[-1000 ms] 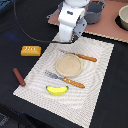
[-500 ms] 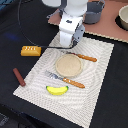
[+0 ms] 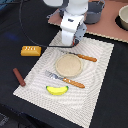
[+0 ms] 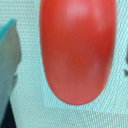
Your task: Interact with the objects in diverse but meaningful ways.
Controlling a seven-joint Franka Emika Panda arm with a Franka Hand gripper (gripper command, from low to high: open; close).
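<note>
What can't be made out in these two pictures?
- Gripper state: the exterior view hides the fingertips behind the white arm; the wrist view shows only blurred edges.
- Red tomato: cut off at the wrist view's edge; hidden behind the arm in the exterior view.
- Grey pot: partly hidden behind the arm.

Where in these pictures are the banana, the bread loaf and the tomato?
banana (image 3: 57, 90): exterior view, middle of its curved yellow body.
bread loaf (image 3: 30, 50): exterior view, centre of its ridged top.
tomato (image 4: 77, 50): wrist view, middle of its red skin.
</note>
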